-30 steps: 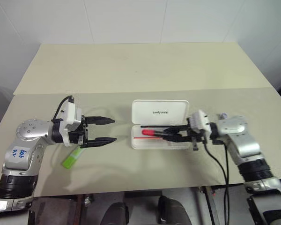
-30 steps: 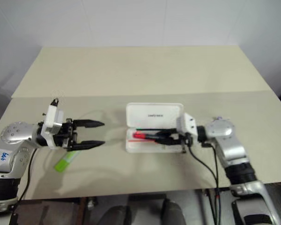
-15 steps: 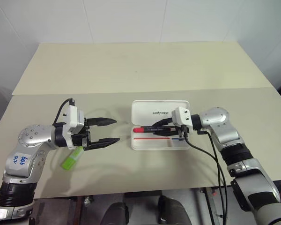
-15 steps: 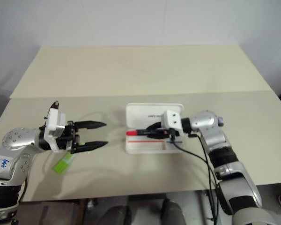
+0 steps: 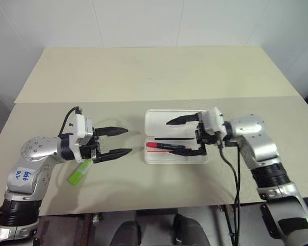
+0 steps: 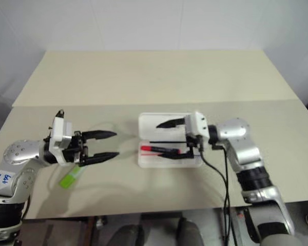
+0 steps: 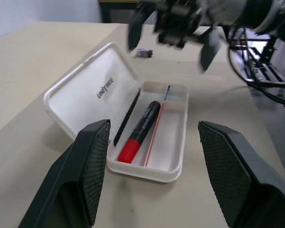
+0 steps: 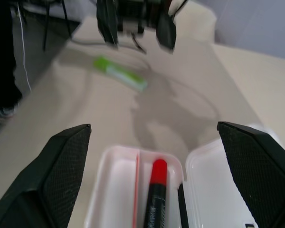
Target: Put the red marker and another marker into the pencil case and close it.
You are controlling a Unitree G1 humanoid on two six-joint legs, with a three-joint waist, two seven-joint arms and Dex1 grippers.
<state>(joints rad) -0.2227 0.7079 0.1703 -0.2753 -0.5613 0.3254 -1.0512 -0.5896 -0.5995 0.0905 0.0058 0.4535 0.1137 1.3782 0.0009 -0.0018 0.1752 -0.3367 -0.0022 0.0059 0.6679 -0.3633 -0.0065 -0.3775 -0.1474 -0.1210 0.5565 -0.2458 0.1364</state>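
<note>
Inside the pencil case [image 5: 155, 154] you've got the red marker [image 5: 167, 146] down; right gripper [image 5: 184, 136] released, jaws wide above it. Green highlighter [image 5: 78, 172] on table by empty, open left gripper [image 5: 122, 141]. Left: highlighter in, lid shut.

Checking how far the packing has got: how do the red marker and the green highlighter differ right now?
The red marker lies inside the open white pencil case; the green highlighter lies on the bare table, partly under the left tool. The marker is slim with a dark barrel and red cap; the highlighter is chunkier and bright green with a pale section along its barrel. Both lie flat, and neither is held.
</note>
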